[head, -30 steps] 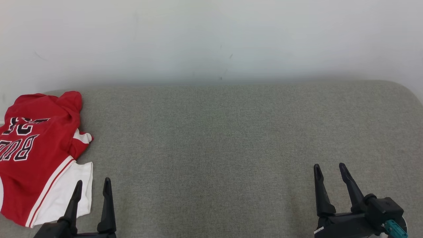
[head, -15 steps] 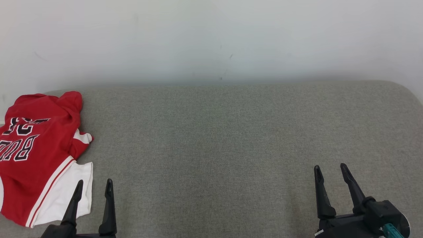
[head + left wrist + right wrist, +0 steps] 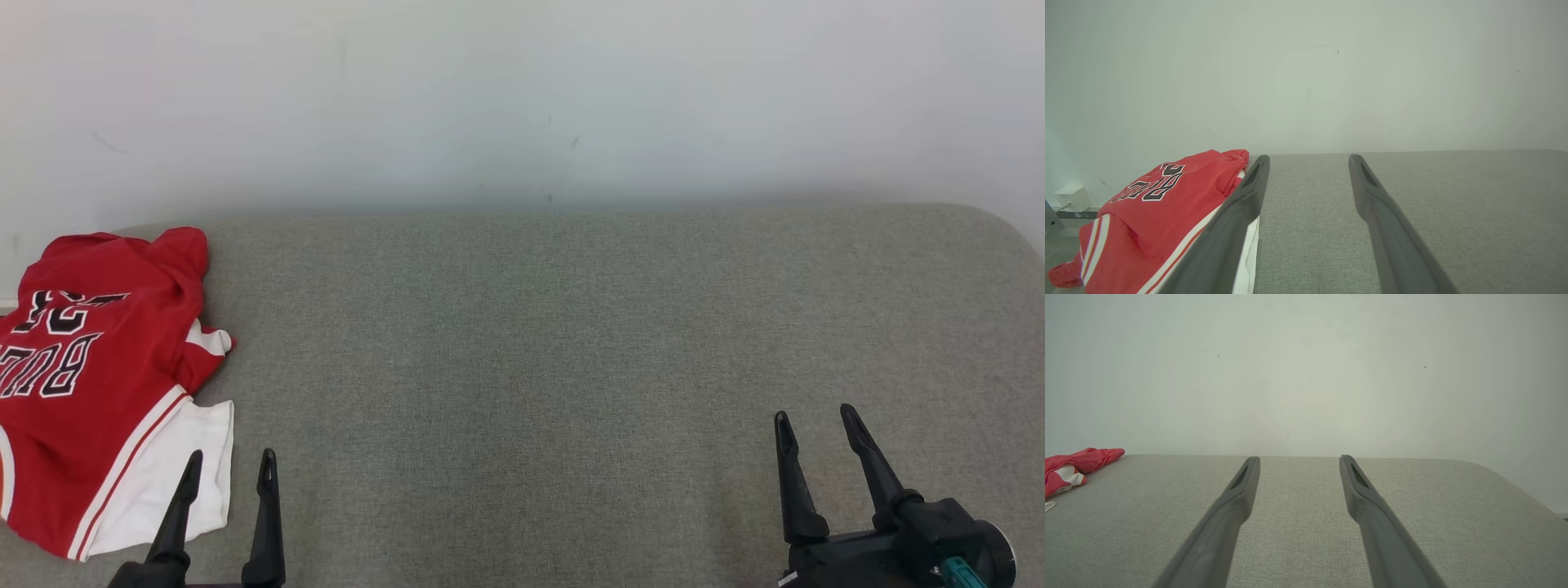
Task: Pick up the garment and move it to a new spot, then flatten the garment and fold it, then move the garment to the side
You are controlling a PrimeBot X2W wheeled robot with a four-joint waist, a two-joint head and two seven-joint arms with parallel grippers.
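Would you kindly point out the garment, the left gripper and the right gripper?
garment (image 3: 90, 433), head view, red body panel.
left gripper (image 3: 231, 454), head view, midway between fingertips.
right gripper (image 3: 814, 412), head view, midway between fingertips.

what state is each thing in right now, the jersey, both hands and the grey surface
jersey: rumpled, partly folded over itself, lying at the left end of the surface, not held
left hand: open, holding nothing, at the jersey's near white edge
right hand: open, holding nothing, above bare fabric far from the jersey
grey surface: flat, smooth, carrying the jersey at its left end
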